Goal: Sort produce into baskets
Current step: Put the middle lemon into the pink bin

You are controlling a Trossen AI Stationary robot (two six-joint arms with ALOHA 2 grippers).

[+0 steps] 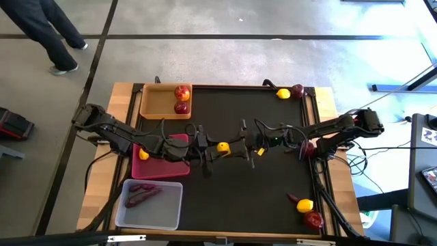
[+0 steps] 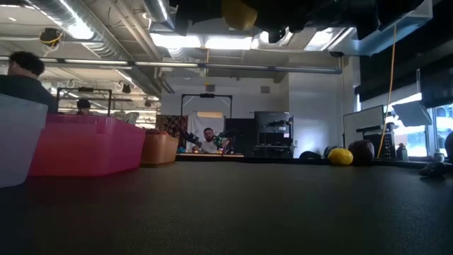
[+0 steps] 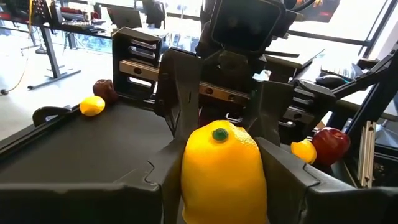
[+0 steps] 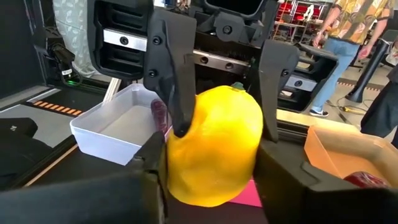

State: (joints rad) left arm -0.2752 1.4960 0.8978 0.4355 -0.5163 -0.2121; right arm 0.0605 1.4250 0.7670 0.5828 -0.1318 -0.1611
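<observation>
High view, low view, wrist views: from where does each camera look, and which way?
High view: above table, facing down; left pincer and right pincer meet at lemon.
Low view: table height, facing across; lemon overhead.
Left wrist view: faces right pincer; own fingers hug lemon.
Right wrist view: faces left pincer, white tray.
Shared: all show the lemon.

Both arms are dark, nearly black, built of chunky jointed segments, with black cables running along them. Each ends in a two-finger gripper – the left gripper [image 1: 213, 152] and the right gripper [image 1: 235, 150]. The fingers [image 3: 181, 93] are broad, flat black plates that taper toward the tips. They ride on a pale metal rail [image 4: 217, 60] – small round screws [image 4: 154, 41] dot the finger mounts.
</observation>
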